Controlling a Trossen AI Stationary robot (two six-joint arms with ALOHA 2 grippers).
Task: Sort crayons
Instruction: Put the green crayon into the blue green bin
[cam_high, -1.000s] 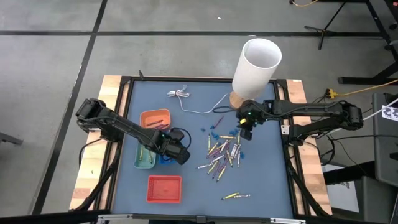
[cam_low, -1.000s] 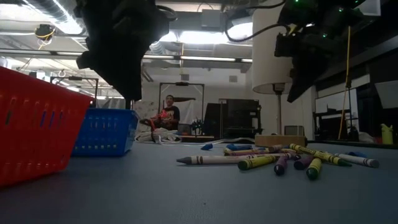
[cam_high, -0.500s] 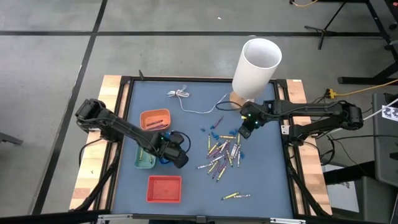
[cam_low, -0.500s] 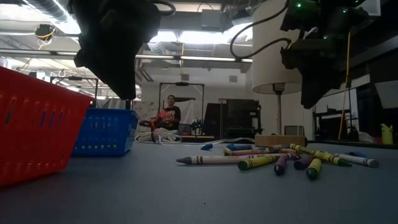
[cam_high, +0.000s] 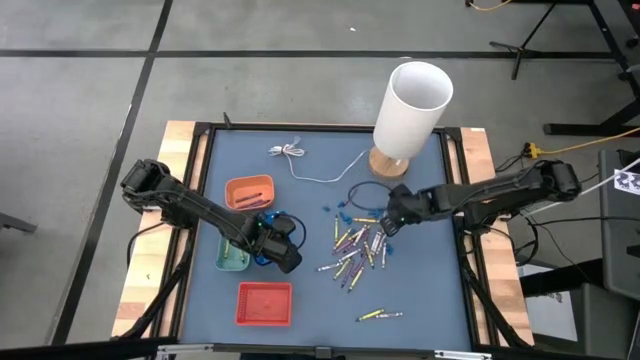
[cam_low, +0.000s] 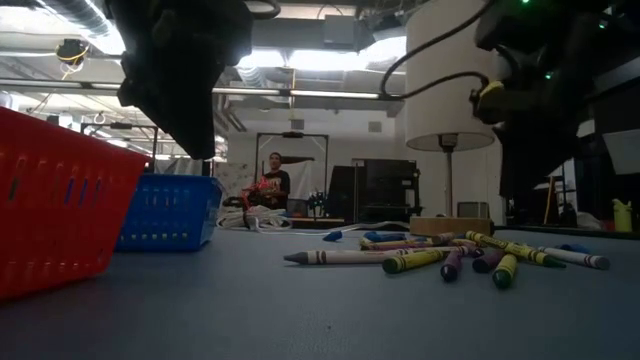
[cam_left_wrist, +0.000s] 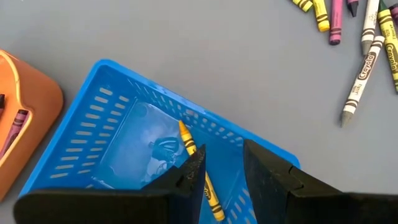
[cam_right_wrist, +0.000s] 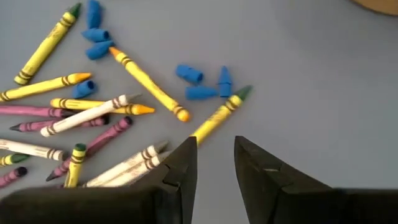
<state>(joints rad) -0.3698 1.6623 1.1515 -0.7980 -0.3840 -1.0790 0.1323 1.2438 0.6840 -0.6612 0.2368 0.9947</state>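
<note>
The crayons lie loose in a pile on the blue-grey table, right of centre; they also show in the low view and the right wrist view. My left gripper is open above a blue basket. A yellow crayon lies inside the basket, below the fingers. In the high view the left gripper covers most of the basket. My right gripper is open and empty, above the far right edge of the pile.
An orange tray, a green tray and a red basket stand at the left. A tall white cylinder on a wooden base stands at the far side. A white cable and small blue bits lie nearby. Two crayons lie near the front.
My right gripper has gone from beside the white cylinder's base toward the table's near edge and down, over the far right edge of the crayon pile. My left gripper has barely moved, above the blue basket.
</note>
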